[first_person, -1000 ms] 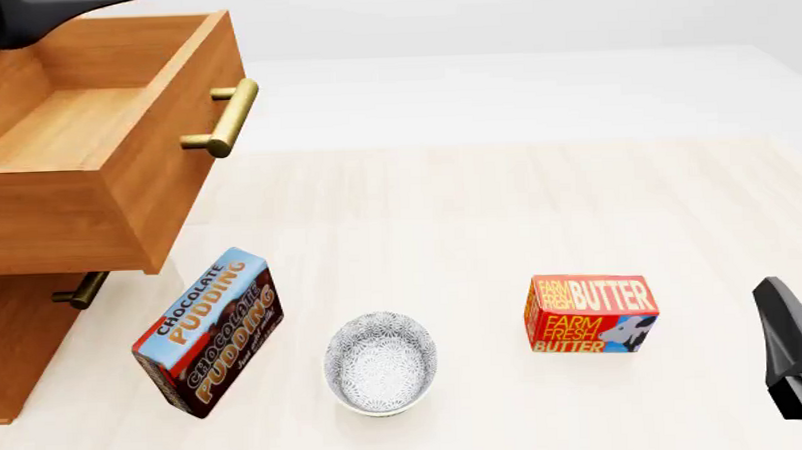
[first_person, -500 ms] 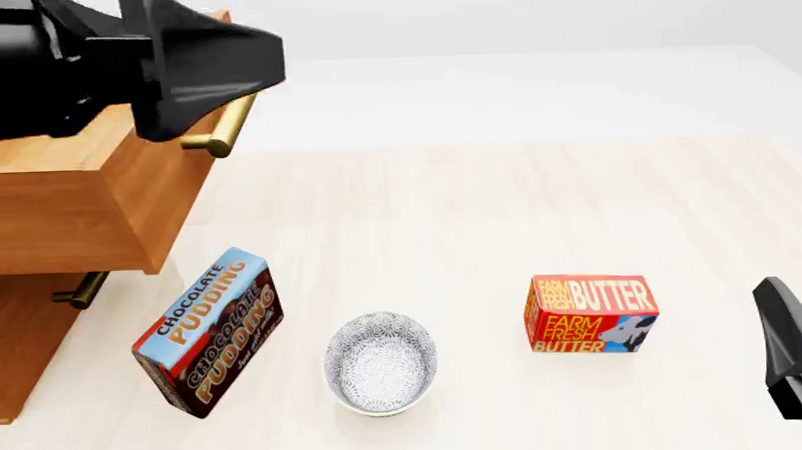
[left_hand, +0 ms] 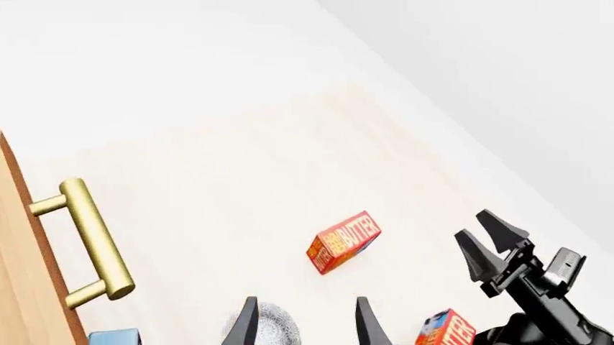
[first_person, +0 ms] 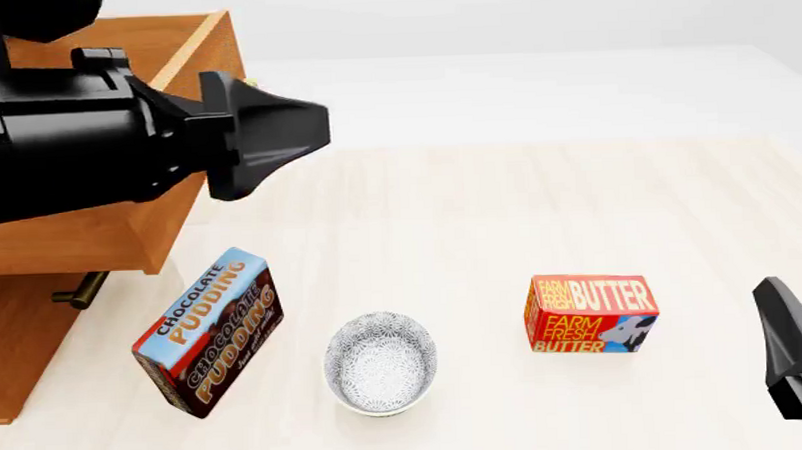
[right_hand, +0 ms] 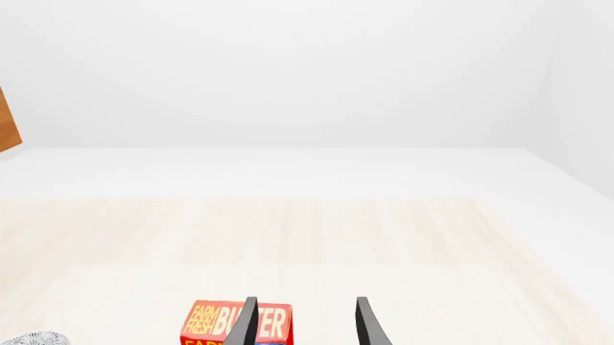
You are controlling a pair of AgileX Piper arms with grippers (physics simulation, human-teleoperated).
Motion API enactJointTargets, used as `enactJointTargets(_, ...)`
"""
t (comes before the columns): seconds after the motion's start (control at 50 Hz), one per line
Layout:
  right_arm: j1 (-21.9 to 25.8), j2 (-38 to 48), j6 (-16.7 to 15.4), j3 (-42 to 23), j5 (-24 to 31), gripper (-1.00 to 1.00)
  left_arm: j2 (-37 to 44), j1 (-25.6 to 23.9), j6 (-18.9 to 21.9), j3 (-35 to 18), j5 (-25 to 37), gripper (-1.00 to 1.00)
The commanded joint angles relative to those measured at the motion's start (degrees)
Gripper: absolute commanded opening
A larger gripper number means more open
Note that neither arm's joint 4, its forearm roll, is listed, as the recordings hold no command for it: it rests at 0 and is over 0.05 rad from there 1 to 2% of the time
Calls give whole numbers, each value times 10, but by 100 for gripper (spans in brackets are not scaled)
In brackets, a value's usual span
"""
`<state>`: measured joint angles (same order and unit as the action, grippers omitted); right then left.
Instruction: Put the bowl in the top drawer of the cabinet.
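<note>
Standing open already: top drawer (first_person: 101,220) of light-brown wooden cabinet (first_person: 18,338). Small round white grey-speckled ceramic bowl (first_person: 381,363) sits on desk (first_person: 508,221), near cabinet, ungrasped. Left gripper (left_hand: 305,325) fingers spread, empty. Right gripper (right_hand: 305,323) fingers spread, empty. Left: grasp, lift, place.

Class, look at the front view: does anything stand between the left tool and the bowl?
Nothing visible does. The left tool hangs open above bare table, and the bowl stands alone below it, with the pudding box to one side and the butter box to the other.
</note>
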<state>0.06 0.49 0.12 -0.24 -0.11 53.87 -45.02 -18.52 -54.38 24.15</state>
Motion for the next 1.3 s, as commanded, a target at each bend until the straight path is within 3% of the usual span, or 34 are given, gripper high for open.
enactJointTargets(0.02, 0, 0, 0, 0, 0, 100, 5, 7, -22, 32, -23, 100)
enactJointTargets(0.84, 0, 0, 0, 0, 0, 100, 79, 53, -94, 152, -134, 100)
enactJointTargets(1.3, 0, 0, 0, 0, 0, 100, 125, 32, -116, 178, -173, 100)
